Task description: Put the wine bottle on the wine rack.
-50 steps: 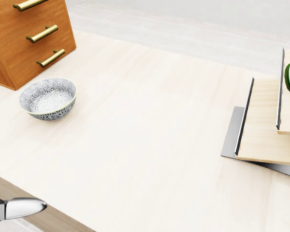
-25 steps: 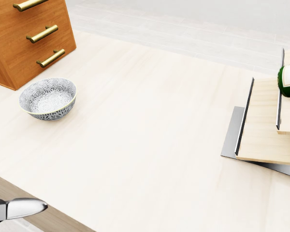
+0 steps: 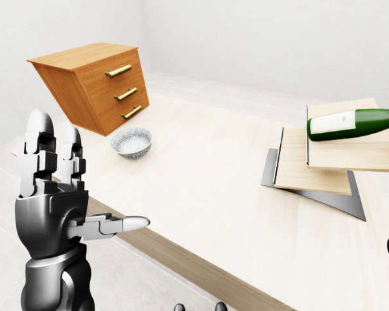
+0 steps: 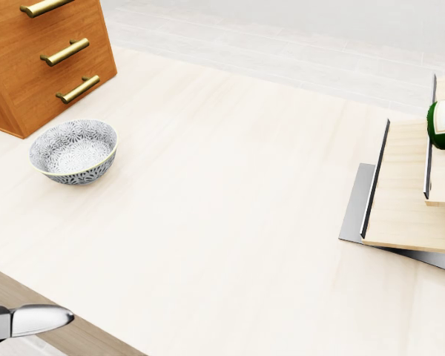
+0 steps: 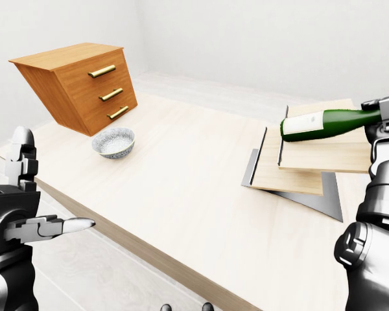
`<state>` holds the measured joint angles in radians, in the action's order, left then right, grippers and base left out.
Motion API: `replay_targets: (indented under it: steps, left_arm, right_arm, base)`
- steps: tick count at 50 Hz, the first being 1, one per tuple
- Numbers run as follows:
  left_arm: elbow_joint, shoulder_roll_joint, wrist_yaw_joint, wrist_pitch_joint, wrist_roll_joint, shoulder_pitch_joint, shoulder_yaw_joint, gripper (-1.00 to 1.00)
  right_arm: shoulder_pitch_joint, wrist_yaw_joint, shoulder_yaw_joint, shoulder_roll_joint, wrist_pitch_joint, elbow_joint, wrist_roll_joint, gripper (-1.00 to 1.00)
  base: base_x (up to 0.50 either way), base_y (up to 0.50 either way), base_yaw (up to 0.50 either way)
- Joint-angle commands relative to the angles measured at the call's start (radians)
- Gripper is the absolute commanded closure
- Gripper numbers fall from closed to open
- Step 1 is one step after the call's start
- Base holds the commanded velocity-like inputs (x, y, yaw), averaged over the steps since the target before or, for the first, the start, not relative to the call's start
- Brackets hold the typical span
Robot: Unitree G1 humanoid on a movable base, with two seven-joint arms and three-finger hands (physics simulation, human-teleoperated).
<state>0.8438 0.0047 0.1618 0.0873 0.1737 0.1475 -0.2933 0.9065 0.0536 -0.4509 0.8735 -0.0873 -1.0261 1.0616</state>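
One wine bottle (image 5: pixel 324 123) was held level over the wine rack (image 5: pixel 305 162) at the right of the tabletop (image 3: pixel 201 188).
Its neck was gripped by the right robot hand (image 5: pixel 384 111), the body lying just above the rack's upper board. The left robot hand (image 3: pixel 55 188) was raised off the tabletop's near edge, fingers spread and empty. Wide bare wood was left between the rack, the patterned bowl (image 3: pixel 131 140) and the drawer chest (image 3: pixel 94 84).
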Motion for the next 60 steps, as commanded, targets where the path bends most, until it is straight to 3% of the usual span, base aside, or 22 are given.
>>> replay_targets:
  steps: [1, 37, 56, 59, 60]
  left_arm:
    - [0.005, 0.0, 0.0, 0.0, 0.0, 0.0, 0.0, -1.0]
    - [-0.003, -0.002, 0.003, 0.0, 0.006, 0.002, -0.008, -1.0]
    - [-0.022, -0.002, 0.006, 0.0, -0.001, 0.002, 0.001, -1.0]
    - [-0.02, -0.001, 0.005, 0.0, 0.0, 0.002, 0.0, -1.0]
    - [-0.02, -0.001, 0.005, 0.0, 0.001, 0.002, 0.0, -1.0]
  right_arm:
    - [-0.01, -0.005, 0.045, -0.021, 0.0, -0.039, 0.005, 1.0]
    - [-0.021, 0.013, 0.041, -0.018, 0.0, -0.029, -0.039, 1.0]
    - [-0.034, 0.022, 0.035, -0.006, 0.0, 0.001, -0.042, 0.65]
    - [-0.04, 0.028, 0.031, 0.001, 0.0, 0.009, -0.04, 0.33]
    - [-0.041, 0.028, 0.031, 0.0, 0.0, 0.01, -0.039, 0.33]
  base:
    - [0.0, 0.0, 0.0]
    - [0.0, 0.0, 0.0]
    - [0.0, 0.0, 0.0]
    - [0.0, 0.0, 0.0]
    - [0.0, 0.0, 0.0]
